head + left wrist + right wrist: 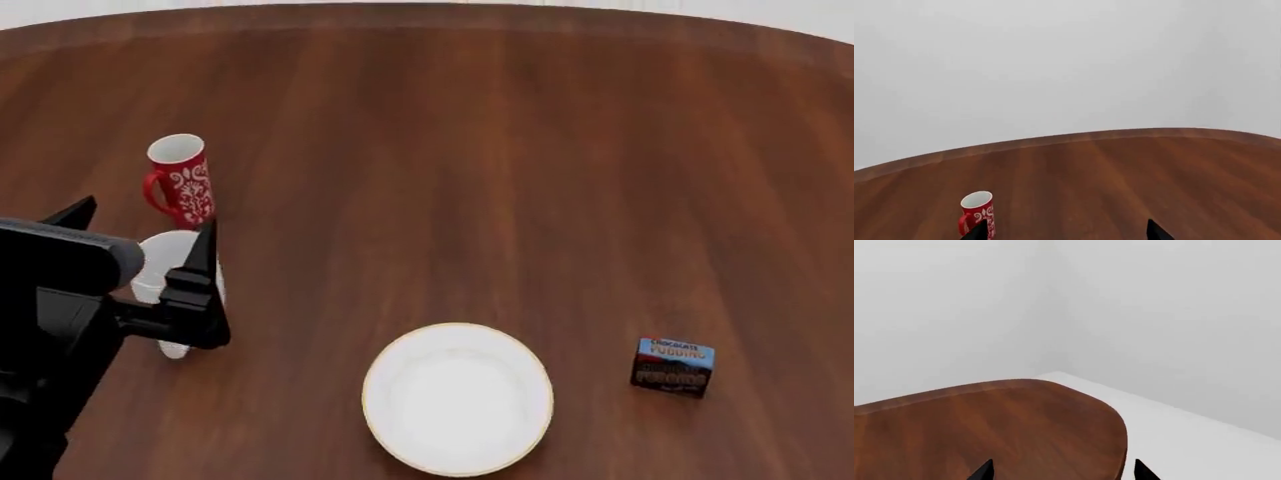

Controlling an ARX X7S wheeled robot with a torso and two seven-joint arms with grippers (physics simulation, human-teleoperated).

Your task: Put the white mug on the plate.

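The white mug (163, 260) stands at the table's near left, partly hidden behind my left gripper (140, 225). That gripper is open, with its fingers apart over and beside the mug's rim and nothing held. In the left wrist view the left gripper (1067, 233) shows only two dark fingertips; the white mug is out of that view. The plate (458, 397), white with a thin gold rim, lies empty at the near centre, to the right of the mug. My right gripper (1064, 473) is open and empty over the table's edge, and is out of the head view.
A smaller red mug (178, 180) with a white pattern stands just behind the white mug, and also shows in the left wrist view (977, 214). A chocolate pudding box (671, 366) sits right of the plate. The brown wooden table (534, 150) has a rounded edge (1117, 430).
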